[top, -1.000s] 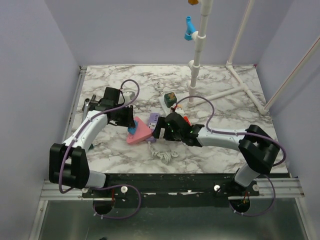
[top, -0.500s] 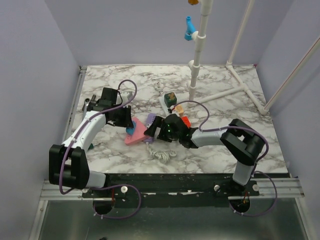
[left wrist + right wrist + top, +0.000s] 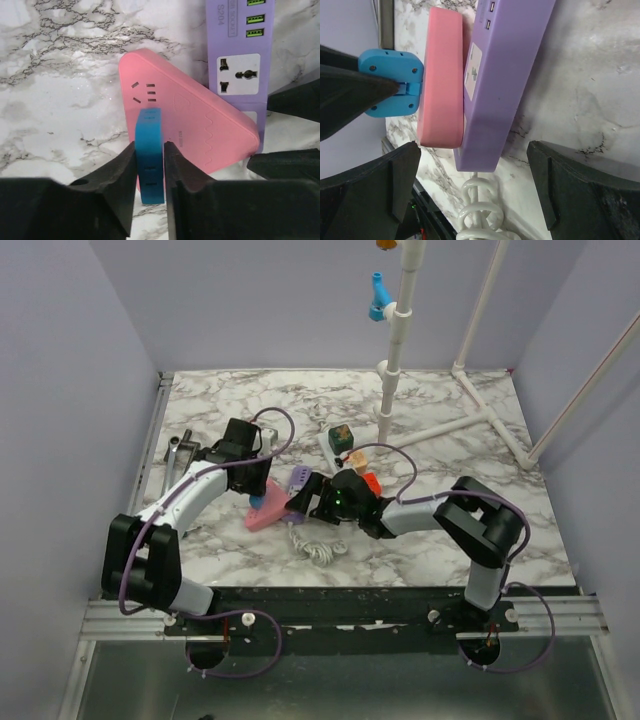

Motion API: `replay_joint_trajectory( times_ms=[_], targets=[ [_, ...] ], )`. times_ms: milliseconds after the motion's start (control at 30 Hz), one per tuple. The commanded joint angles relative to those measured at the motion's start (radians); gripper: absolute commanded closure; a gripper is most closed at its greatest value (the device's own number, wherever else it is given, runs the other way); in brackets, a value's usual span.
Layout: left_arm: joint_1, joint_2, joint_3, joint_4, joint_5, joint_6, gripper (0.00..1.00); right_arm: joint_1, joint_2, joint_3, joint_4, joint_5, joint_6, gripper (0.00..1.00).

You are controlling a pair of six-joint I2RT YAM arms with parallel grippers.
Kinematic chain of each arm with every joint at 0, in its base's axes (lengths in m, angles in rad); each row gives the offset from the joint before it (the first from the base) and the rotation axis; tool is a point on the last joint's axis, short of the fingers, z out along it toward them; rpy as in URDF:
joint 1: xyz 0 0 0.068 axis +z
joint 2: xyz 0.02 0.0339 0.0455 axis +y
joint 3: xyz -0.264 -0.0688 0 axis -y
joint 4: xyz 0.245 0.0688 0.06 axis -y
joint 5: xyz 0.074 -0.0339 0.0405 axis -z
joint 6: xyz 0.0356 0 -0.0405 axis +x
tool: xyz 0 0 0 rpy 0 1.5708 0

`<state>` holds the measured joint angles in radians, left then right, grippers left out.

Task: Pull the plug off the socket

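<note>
Nearest the arm bases, a coiled cord (image 3: 318, 545) lies on the bench (image 3: 450, 420), at about 6 o'clock from the work. Just beyond it sits the pink socket block (image 3: 200, 125), a little toward 8 o'clock of the bench's middle, with the blue plug (image 3: 149, 145) standing in its face. The left gripper (image 3: 149, 162) is clamped on that plug, one finger pressed to each flat side. The right gripper (image 3: 472, 150) comes in from 3 o'clock with its fingers spread wide, one on each side of the near end of the purple bar (image 3: 505, 65), gripping nothing. Compared with half a second ago, the left hand has tilted and the block has hardly moved. Then the block lay flat as a broad triangle; now it looks much the same from above, with one edge against the purple bar at its 1 o'clock. From the right wrist the plug body looks slightly proud of the pink face, but I cannot tell whether the pins have begun to leave. My reading is that the pull may shift the block rather than free the plug, so the block wants pinning down first. Farther off, at 12 o'clock, a white power strip (image 3: 335, 445) with coloured outlets lies partly behind the right arm.
</note>
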<state>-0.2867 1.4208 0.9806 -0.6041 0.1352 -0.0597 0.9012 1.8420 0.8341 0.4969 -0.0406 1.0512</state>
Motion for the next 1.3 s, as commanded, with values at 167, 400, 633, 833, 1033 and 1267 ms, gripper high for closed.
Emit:
replay_joint_trajectory(
  times_ms=[167,400,633,833,1033,1267],
  targets=[
    [-0.027,0.072,0.026,-0.029,-0.054,0.04,0.72,-0.004,0.106,0.043,0.156,-0.065,0.055,0.0],
    [-0.025,0.057,0.035,-0.055,0.078,0.027,0.93,-0.004,0.2,0.062,0.254,-0.11,0.089,0.04],
    [-0.023,0.047,0.049,-0.076,0.144,0.029,1.0,0.001,0.233,0.099,0.28,-0.126,0.08,0.29],
    [-0.017,0.038,0.085,-0.107,0.203,0.012,1.0,0.008,0.148,0.106,0.164,-0.042,0.026,0.92],
    [0.004,0.007,0.219,-0.203,0.263,0.014,0.83,0.013,-0.05,0.08,0.013,0.125,-0.082,0.99],
    [0.017,-0.001,0.253,-0.237,0.336,0.021,0.88,0.022,-0.183,0.056,-0.147,0.279,-0.119,0.99]
  ],
)
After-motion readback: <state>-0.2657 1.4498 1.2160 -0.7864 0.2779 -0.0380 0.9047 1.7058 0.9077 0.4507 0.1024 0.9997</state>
